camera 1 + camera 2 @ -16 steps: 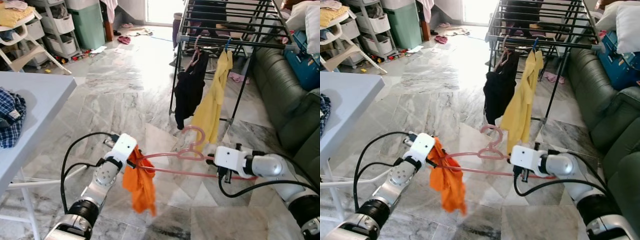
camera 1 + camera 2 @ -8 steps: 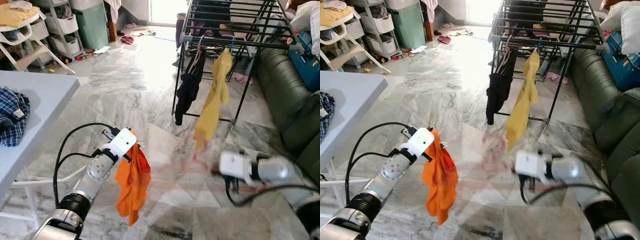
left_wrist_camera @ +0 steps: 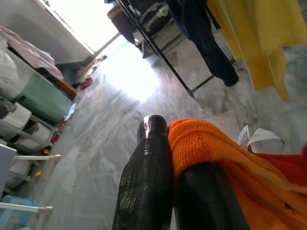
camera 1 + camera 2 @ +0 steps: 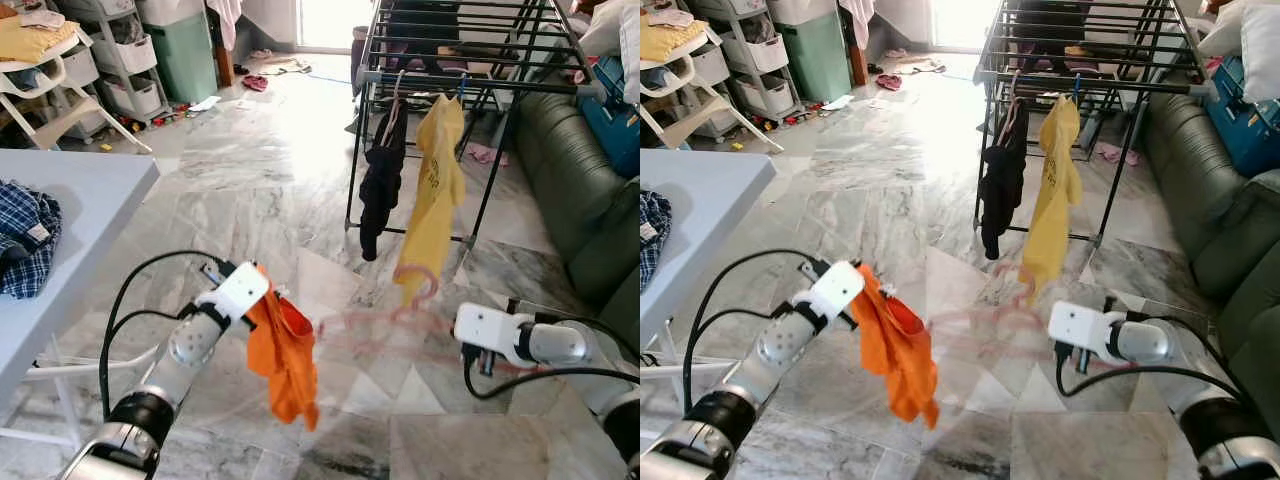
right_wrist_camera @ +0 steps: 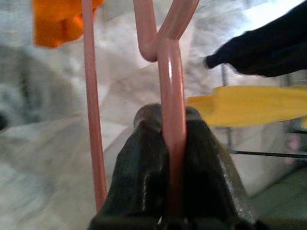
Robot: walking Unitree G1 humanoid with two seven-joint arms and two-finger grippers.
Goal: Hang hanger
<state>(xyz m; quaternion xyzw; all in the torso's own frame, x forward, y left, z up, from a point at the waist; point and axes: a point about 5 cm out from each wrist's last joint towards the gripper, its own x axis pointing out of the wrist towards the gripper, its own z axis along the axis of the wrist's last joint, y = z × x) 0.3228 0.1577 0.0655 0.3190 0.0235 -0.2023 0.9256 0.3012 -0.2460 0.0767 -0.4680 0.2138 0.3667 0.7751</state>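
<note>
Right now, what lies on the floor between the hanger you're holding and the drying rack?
In the left eye view, bare marble floor lies between the pink hanger and the drying rack; the yellow shirt and dark garment hang above it.

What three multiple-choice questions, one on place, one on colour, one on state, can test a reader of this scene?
1. Where does the yellow shirt hang?
A. on the rack
B. on the sofa
C. on the table

2. What colour is the cloth at the left end effector?
A. blue
B. orange
C. white

3. What is the state of the right end effector?
A. open, holding nothing
B. shut on the hanger
C. resting on the floor

Answers: 1 A, it hangs from the rack's bar beside a dark garment. 2 B, orange fabric lies against its fingers. 3 B, both fingers clamp the pink bar.
</note>
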